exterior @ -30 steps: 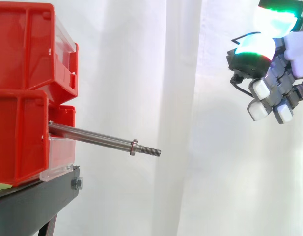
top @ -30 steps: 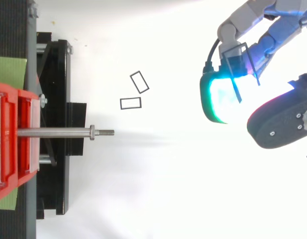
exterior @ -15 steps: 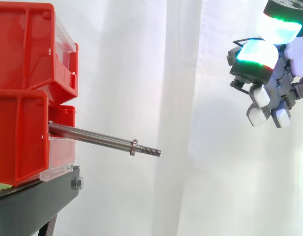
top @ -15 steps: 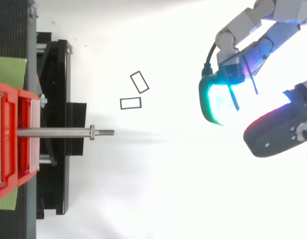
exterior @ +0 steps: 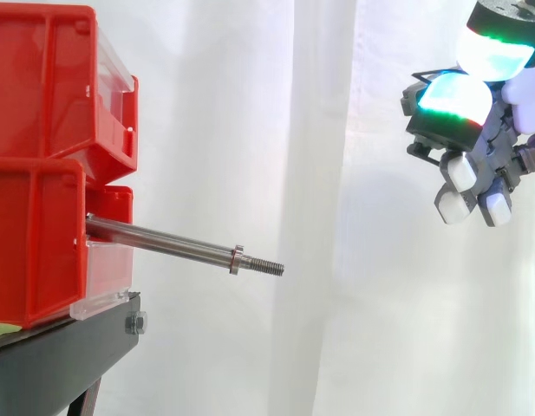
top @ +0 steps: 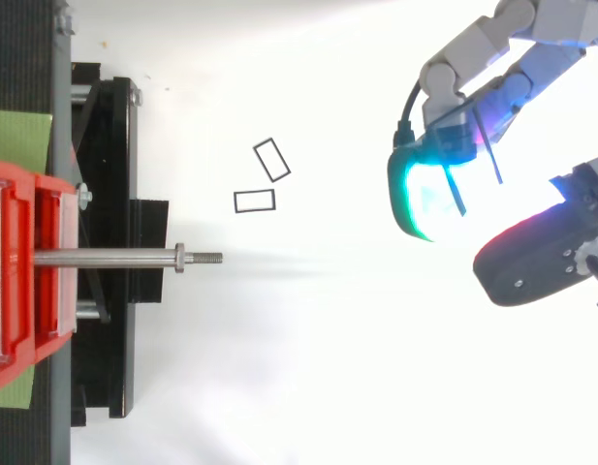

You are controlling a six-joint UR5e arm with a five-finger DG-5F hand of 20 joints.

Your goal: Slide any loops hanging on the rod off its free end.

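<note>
The steel rod sticks out of the red bins toward the right, and nothing hangs on it. It has a collar just before its threaded free end. Two thin black rectangular loops lie flat on the white floor just beyond the rod's tip. My hand hovers far to the right of the free end and above its height. Its fingers are curled, and a third thin black loop is held among them, crossing the cyan pad.
Stacked red bins sit on a black stand at the left, before a white curtain. A wide open gap separates the rod's tip from my hand.
My hand sank a little and drew slightly right with the loop over the first half second. Since then it has barely moved. The rod and the two fallen loops are unchanged.
</note>
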